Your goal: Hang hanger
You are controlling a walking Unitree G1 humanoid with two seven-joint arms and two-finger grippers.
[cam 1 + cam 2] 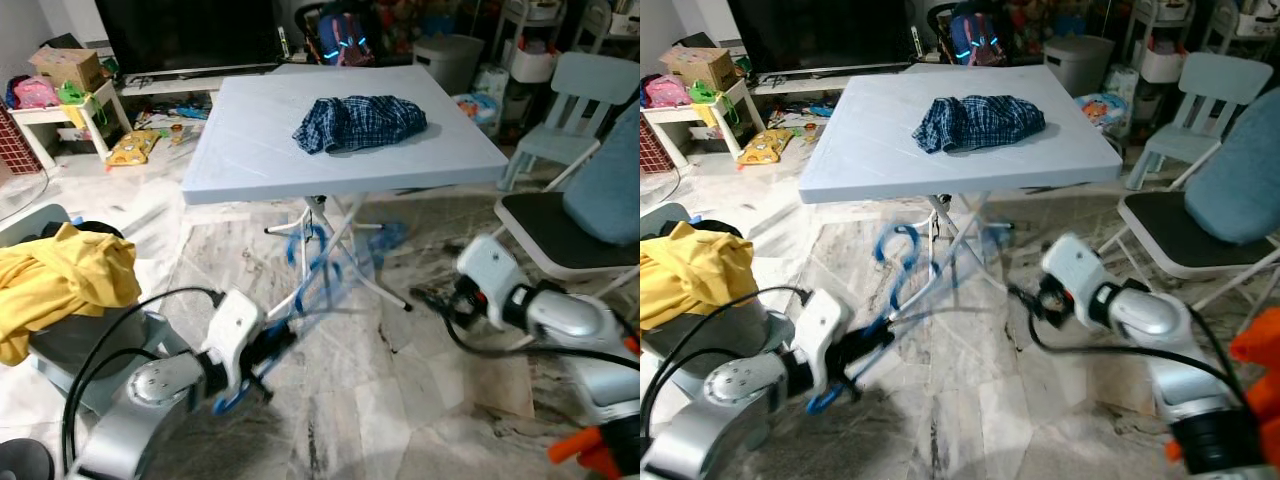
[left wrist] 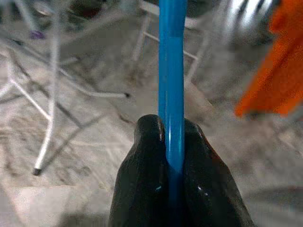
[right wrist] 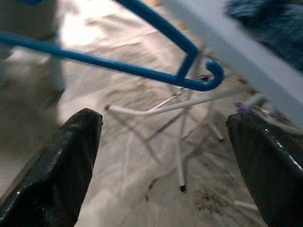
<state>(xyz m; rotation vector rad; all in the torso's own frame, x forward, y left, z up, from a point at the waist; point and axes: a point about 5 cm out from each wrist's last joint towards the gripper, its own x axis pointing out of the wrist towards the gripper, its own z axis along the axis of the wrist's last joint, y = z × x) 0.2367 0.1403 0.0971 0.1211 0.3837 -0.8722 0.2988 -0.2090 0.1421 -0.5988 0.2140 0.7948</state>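
The left end effector (image 2: 173,156) was clamped on the blue hanger (image 1: 318,270), both black fingers (image 2: 142,165) pressed against one thin blue bar that ran straight out between them. From where I stood, the hanger was carried low over the marble floor (image 1: 400,400), in front of the counter's folding legs (image 1: 345,250) and under its front edge, blurred with motion in the head views. The right end effector (image 3: 163,156) stood apart — fingers spread wide, holding nothing — just beside the hanger, whose small end hook (image 3: 214,75) and sloping arm lay ahead of it.

Handling judgement: the hanger appeared to be thin moulded plastic, so light, fairly stiff along the bar but likely to flex or twist at the ends. Its smooth round section could rotate or slip in a narrow pinch. A hold near the neck, or a second hold on the lower bar, would probably steady it best — the top hook (image 1: 895,245) must be left free for hanging.

On the light-blue counter (image 1: 250,140) lay a crumpled blue checked garment (image 1: 358,122). A yellow cloth (image 1: 60,285) was heaped on a stool to the left, and a chair (image 1: 560,225) stood to the right.

No brand, label or legible writing could be read anywhere.
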